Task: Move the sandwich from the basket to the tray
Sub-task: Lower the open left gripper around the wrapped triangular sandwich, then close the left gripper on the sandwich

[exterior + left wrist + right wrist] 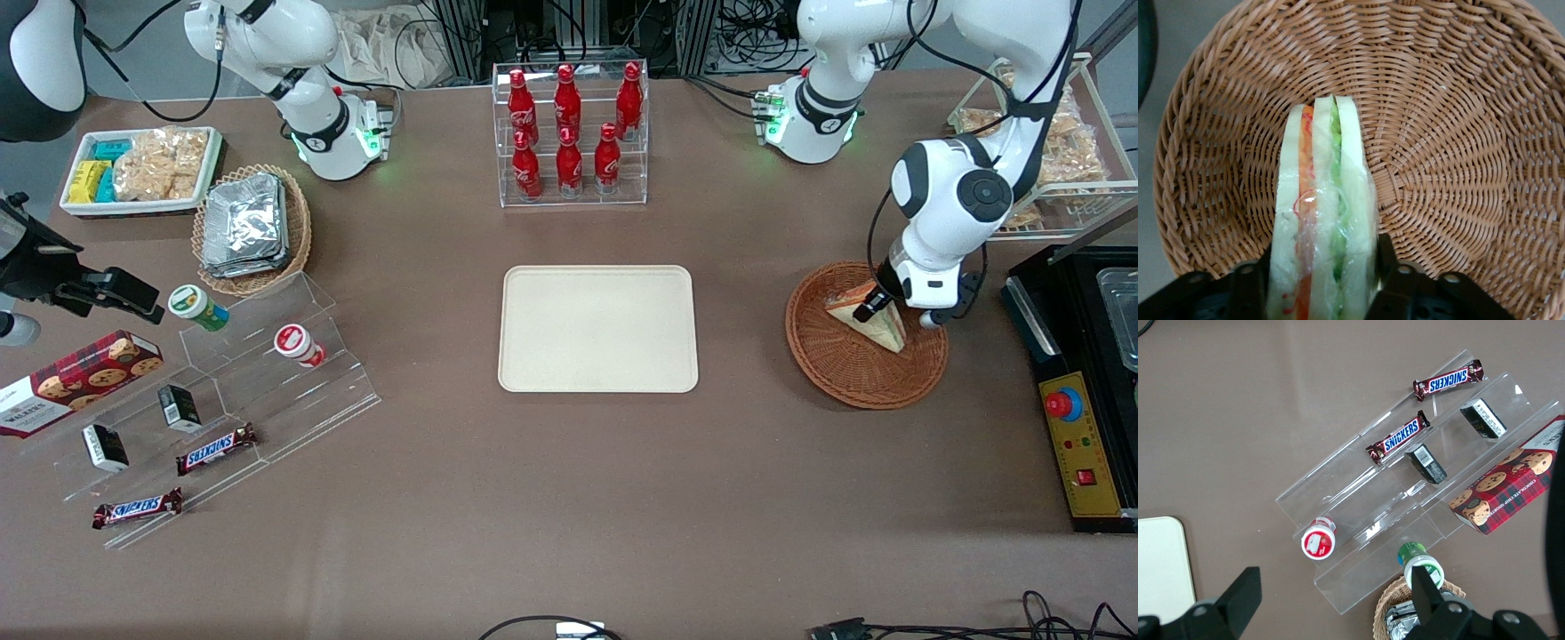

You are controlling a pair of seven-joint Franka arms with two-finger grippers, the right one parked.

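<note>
I have the gripper (1321, 283) down in the basket (845, 373), fingers closing on both faces of the sandwich (1325, 220); grasp step; next, lift and carry to the tray (597, 328).

The basket (853, 369) is reddish-brown wicker with radial ribs. The sandwich (1325, 220) shows pale bread with orange, red and green layers, flanked by the black gripper (1321, 280). The tray (597, 328) is plain cream-beige on a brown table (569, 498).
</note>
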